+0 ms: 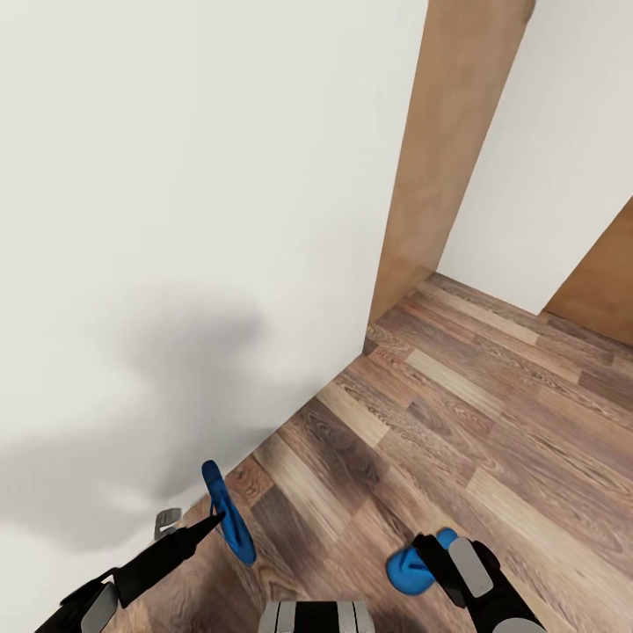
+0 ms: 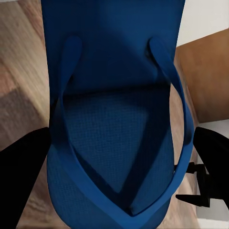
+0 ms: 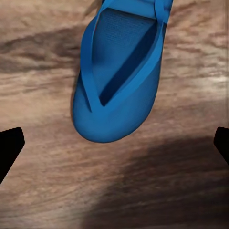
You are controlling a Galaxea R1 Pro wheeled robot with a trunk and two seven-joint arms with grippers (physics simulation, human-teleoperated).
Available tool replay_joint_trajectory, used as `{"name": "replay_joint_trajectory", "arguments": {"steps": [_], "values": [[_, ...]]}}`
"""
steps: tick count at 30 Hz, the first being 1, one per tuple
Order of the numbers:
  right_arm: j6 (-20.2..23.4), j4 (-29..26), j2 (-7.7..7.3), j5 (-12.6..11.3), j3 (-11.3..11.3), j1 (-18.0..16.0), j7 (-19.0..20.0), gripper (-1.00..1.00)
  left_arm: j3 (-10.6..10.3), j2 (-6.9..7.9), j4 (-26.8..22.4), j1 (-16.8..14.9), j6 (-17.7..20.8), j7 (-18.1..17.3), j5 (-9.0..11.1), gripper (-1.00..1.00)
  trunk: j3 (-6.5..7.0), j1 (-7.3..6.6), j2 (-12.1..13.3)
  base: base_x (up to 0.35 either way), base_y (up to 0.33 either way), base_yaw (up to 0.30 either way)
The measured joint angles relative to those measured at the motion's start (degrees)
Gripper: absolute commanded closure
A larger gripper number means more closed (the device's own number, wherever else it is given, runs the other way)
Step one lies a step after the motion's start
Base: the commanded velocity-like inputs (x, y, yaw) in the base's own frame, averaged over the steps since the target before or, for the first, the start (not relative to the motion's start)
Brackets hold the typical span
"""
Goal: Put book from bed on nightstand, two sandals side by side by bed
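**One blue sandal carried low over the plank floor, another lying on it, close to a white wall**

Blue is seen in two places at the bottom of the head view. At lower left, one sandal (image 1: 227, 512) is held on edge by the left tool (image 1: 207, 525), its long axis running from upper left to lower right of the frame, the thin sole turned sideways. In the left wrist view the same sandal (image 2: 114, 119) is seen between the dark fingers (image 2: 21, 176), which are closed against its sides; the thong straps meet near the lower edge of that frame and the sole runs up out of the top.

At lower right of the head view, a second sandal (image 1: 413, 565) is seen just beside the right tool (image 1: 444, 563). In the right wrist view this sandal (image 3: 119, 71) is seen sole-flat against the floor (image 3: 114, 181), its rounded end toward the frame's centre and its long axis running toward the top right. The dark fingertips (image 3: 9, 148) are set wide apart at the frame's two edges; whether anything is gripped cannot be told.

A white wall (image 1: 176, 220) fills the upper left of the head view, its base edge running diagonally just beside the left tool. A brown wooden panel (image 1: 440, 158) stands at its corner. Open plank floor lies to the centre and right.

No writing can be read.
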Motion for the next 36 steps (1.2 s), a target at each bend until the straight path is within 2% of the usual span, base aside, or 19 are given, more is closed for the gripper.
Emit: {"name": "replay_joint_trajectory", "arguments": {"steps": [3,30,36], "values": [[0.00,0.00,0.00,0.00,0.00,0.00,0.01,-1.00,0.00,0.00,0.00,0.00,-0.02,-0.06,0.00,1.00,-0.67,0.08,-0.04,0.000,0.000,0.000],[0.00,-0.01,0.00,0.00,0.00,-0.01,-0.01,-1.00,0.03,0.00,-0.01,0.00,0.00,0.00,0.02,1.00,-0.67,0.07,-0.04,0.038,0.000,0.000],[0.00,0.00,0.00,0.00,0.00,-0.03,0.00,-1.00,0.00,0.00,0.00,0.00,0.00,0.01,0.00,1.00,-2.00,0.23,-0.12,0.000,0.000,0.000]]}}
